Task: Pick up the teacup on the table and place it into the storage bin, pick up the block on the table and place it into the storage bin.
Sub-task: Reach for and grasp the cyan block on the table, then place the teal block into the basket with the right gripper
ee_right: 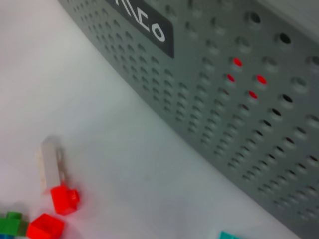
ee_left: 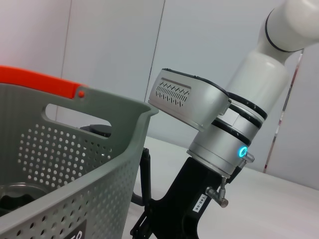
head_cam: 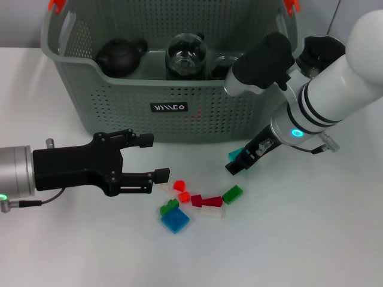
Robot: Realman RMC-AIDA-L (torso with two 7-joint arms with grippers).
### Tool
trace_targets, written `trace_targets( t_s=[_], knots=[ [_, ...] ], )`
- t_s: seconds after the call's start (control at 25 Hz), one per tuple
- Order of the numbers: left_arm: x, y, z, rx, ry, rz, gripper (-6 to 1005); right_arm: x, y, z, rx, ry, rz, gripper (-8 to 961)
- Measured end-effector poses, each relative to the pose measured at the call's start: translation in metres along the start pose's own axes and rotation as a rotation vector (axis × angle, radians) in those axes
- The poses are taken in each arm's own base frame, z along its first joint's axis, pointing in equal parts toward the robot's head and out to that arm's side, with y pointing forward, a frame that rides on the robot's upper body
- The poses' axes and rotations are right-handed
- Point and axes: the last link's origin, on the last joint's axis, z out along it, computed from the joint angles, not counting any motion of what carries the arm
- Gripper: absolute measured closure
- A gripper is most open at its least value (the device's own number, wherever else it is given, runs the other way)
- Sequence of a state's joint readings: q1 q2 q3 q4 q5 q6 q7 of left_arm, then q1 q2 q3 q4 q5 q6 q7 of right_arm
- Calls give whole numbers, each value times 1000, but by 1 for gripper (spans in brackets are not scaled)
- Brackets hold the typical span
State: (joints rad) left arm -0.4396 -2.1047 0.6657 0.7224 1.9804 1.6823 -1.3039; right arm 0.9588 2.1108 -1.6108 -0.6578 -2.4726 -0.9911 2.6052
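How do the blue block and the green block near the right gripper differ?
The blue block is larger and square, lying at the near left of the pile; the green block is smaller and oblong, at the pile's right edge. The blue one touches another green piece, while the green one lies slightly apart. Both are studded toy bricks lying flat on the white table.

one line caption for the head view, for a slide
Right gripper open beside a teal block low before the storage bin; left gripper open beside scattered blocks.
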Motion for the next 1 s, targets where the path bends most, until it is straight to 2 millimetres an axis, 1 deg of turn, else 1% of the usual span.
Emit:
trace_targets(
  t_s=[0.16, 0.36, 0.6, 0.84, 1.0],
  knots=[
    [0, 0, 0, -1, 0, 1, 138, 1, 0, 1, 0, 9, 3, 199],
    [1, 0, 0, -3, 1, 2, 138, 2, 1, 2, -9, 18, 10, 328],
    [0, 0, -1, -3, 2, 0, 138, 1, 2, 2, -17, 21, 10, 523],
    [-1, 1, -2, -2, 4, -3, 138, -2, 3, -2, -22, 25, -3, 527],
    [0, 1, -3, -2, 2, -4, 138, -4, 7, -10, -45, 30, -27, 528]
  ],
)
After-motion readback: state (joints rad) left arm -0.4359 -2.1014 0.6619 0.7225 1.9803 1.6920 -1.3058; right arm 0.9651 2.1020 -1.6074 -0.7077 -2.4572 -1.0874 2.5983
